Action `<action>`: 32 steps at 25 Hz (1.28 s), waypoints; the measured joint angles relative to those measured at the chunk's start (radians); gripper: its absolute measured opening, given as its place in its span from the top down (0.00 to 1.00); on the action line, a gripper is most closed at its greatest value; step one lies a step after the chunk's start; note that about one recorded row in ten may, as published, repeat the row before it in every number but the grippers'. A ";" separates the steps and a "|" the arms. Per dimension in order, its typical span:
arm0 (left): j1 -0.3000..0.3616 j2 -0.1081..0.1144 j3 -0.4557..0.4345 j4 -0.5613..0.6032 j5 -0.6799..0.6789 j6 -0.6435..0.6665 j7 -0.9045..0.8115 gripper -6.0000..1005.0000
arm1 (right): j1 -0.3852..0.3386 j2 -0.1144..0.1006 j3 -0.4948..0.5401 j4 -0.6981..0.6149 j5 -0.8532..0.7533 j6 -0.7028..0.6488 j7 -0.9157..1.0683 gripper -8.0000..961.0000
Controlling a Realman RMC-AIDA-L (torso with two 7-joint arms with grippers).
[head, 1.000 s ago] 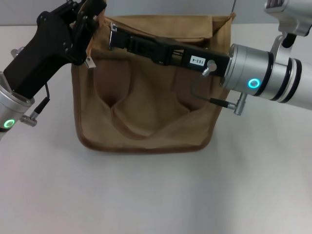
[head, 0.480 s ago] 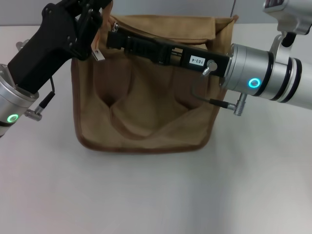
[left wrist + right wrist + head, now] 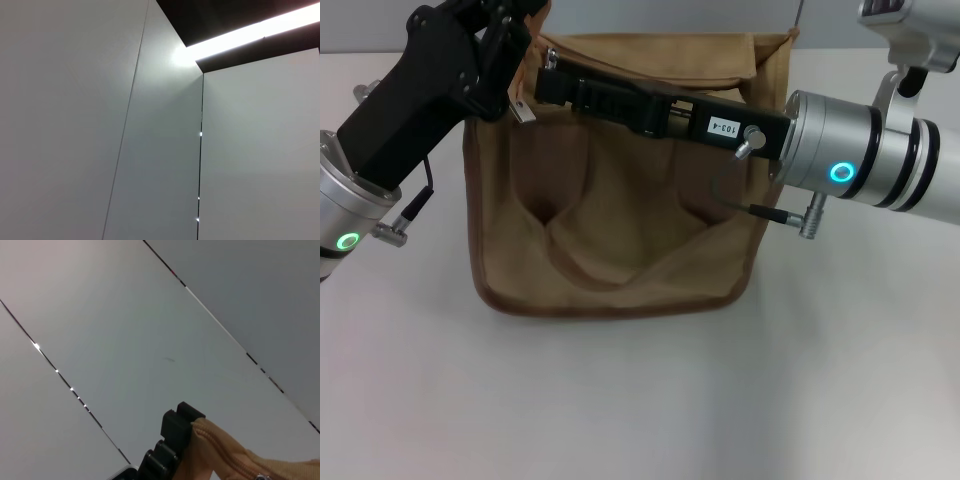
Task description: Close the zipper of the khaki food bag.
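The khaki food bag [image 3: 620, 230] stands upright on the white table, its brown piping along the bottom edge. My left gripper [image 3: 520, 35] is at the bag's top left corner and is shut on the fabric there. My right gripper [image 3: 548, 82] reaches across the bag's top from the right, its tip close to the left gripper, and is part open at the zipper. In the right wrist view a black finger [image 3: 172, 437] presses against khaki fabric that carries the zipper line [image 3: 230, 454], with a small silver piece [image 3: 260, 476] at the picture's edge. The left wrist view shows only wall and ceiling.
The white table [image 3: 620, 400] spreads in front of the bag and to both sides. A small silver tab [image 3: 524, 111] hangs below the left gripper. Cables hang from both wrists.
My left gripper has moved only slightly, still holding the bag's top left corner. My right gripper's tip has shifted a little up and left along the bag's top.
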 joint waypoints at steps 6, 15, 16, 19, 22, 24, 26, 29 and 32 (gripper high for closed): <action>0.001 0.000 -0.001 0.000 0.000 -0.008 0.000 0.92 | -0.002 0.000 0.008 0.000 0.002 0.017 0.002 0.41; 0.002 0.000 0.000 0.000 0.000 -0.017 0.000 0.92 | 0.001 -0.002 0.000 -0.013 -0.001 0.043 0.003 0.45; 0.002 0.000 0.000 0.000 0.000 -0.018 0.000 0.92 | 0.001 -0.003 0.000 -0.014 -0.001 0.041 0.003 0.46; 0.003 0.000 0.000 0.000 0.000 -0.022 0.000 0.92 | -0.001 -0.003 0.002 -0.019 -0.001 0.040 0.000 0.48; 0.002 0.000 0.000 0.000 -0.001 -0.025 0.000 0.92 | 0.006 -0.004 0.001 -0.016 -0.002 0.048 0.005 0.49; 0.001 0.000 0.000 0.000 -0.001 -0.026 0.000 0.92 | 0.009 -0.005 -0.002 -0.016 -0.004 0.044 0.007 0.48; -0.001 0.000 -0.001 0.001 -0.002 -0.024 0.000 0.92 | 0.009 -0.005 -0.003 -0.020 -0.004 0.036 0.004 0.48; -0.003 0.000 -0.002 0.003 -0.009 -0.018 0.000 0.92 | 0.006 -0.005 -0.004 -0.021 -0.005 0.031 -0.001 0.47; 0.003 0.001 -0.003 0.004 -0.023 -0.024 -0.001 0.92 | -0.002 -0.006 0.000 -0.016 -0.005 0.035 -0.001 0.45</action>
